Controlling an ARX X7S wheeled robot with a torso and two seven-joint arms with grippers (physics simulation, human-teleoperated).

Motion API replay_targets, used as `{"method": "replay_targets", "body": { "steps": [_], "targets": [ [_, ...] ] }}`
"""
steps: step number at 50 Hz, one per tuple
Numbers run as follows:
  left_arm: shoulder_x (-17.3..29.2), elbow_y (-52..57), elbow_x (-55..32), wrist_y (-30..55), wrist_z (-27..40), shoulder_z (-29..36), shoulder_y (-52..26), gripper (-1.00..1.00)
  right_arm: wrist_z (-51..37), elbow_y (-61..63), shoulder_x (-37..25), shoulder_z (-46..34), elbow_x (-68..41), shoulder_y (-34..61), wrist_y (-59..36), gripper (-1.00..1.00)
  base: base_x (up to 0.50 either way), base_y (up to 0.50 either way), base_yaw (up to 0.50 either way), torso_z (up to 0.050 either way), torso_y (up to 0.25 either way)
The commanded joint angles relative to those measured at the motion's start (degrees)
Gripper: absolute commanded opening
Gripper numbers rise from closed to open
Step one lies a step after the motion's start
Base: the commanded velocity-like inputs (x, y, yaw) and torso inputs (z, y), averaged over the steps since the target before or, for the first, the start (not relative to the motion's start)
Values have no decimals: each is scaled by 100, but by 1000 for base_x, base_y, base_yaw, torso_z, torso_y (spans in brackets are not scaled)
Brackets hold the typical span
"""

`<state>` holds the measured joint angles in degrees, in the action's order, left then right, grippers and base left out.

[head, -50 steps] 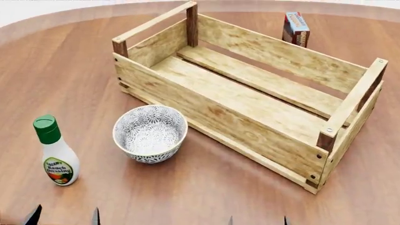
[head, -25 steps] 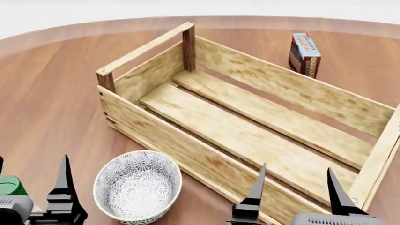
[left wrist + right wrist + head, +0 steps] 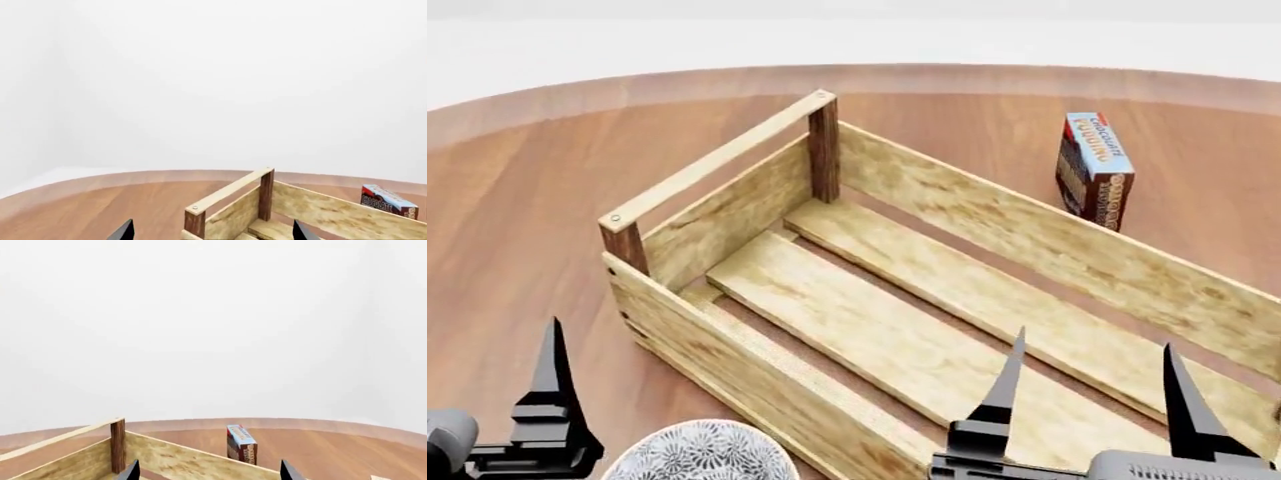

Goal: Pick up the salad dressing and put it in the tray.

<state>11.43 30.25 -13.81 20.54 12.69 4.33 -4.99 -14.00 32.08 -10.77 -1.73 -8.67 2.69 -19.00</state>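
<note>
**At lower frame: both grippers raised, bottle out of view**

At the bottom edge of the head view, the right gripper [image 3: 1090, 385] shows two black fingers standing well apart, with nothing between them; I read it as spread and empty. At the lower left, the left gripper [image 3: 487, 400] shows one finger in full and only a grey stub at the frame edge. In the left wrist view, two dark tips sit wide apart at the bottom edge, so I judge that one spread and empty too.

Change over the last second: the head view has tilted up and both arms have risen into frame. The salad dressing, which stood at the lower left beside the bowl, has slid off the bottom left and is not visible in any current view. I judge it sits near and below the left gripper, but I cannot confirm this. The pick has not started.

Outward from the grippers: the bowl [image 3: 701, 455] is cut off at the bottom edge, just beside the tray [image 3: 714, 215]. The tray fills mid-frame, with nothing visible on its slats. A blue-and-red box [image 3: 1094, 170] stands upright at the upper right, beyond the far wall.

Obstruction: the bowl lies between the bottle's likely spot and the tray's near wall, so the carry must clear both.
</note>
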Motion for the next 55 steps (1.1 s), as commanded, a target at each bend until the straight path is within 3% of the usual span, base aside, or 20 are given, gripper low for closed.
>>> {"method": "replay_targets", "body": {
  "steps": [1, 55],
  "targets": [
    [71, -3, -73, -31, 70, 40, 11, 100, 58, -78, -21, -16, -47, -143, 444, 100, 0, 0, 500, 0, 0],
    [294, -51, -253, -185, 350, 206, -3, 100, -82, -109, -211, -169, -107, -196, 660, 100, 0, 0, 500, 0, 0]
  ]
}}
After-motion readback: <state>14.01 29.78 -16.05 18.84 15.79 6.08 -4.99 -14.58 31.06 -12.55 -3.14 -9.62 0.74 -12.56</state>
